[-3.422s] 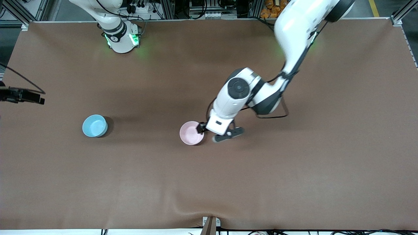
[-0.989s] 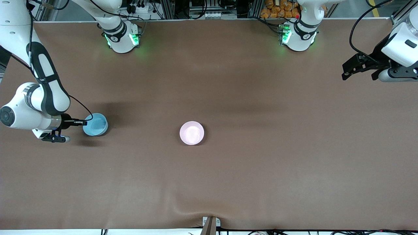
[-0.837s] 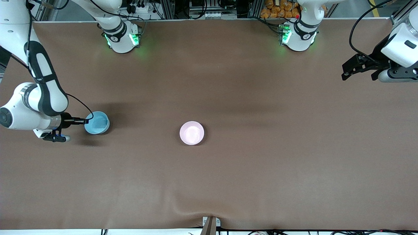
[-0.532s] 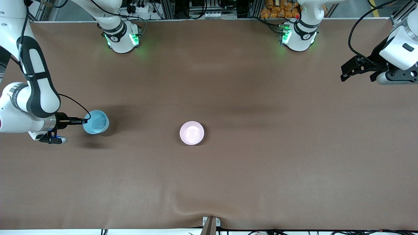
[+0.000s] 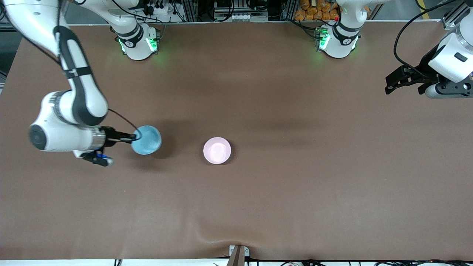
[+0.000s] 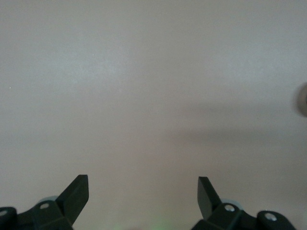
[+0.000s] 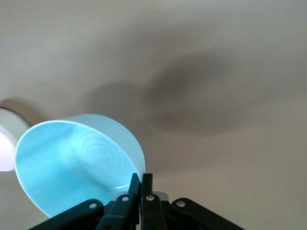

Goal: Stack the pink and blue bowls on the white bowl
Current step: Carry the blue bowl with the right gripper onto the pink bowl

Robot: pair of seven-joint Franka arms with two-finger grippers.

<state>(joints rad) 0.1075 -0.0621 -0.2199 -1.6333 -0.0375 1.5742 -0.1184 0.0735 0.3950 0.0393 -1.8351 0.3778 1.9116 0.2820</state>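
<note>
The glossy sky-blue bowl (image 5: 146, 139), pinched at its rim by the closed right gripper (image 5: 133, 137), is held near the pale pink bowl (image 5: 217, 150) mid-table. Alignment overhead is needed next. The left gripper (image 5: 391, 84) waits open.

A brown-covered surface (image 5: 281, 192) fills the scene, an aluminium frame (image 5: 221, 9), cables and orange packets (image 5: 309, 8) lining one edge.

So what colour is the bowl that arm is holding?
Light sky blue bowl, clearest in the right wrist view.
</note>
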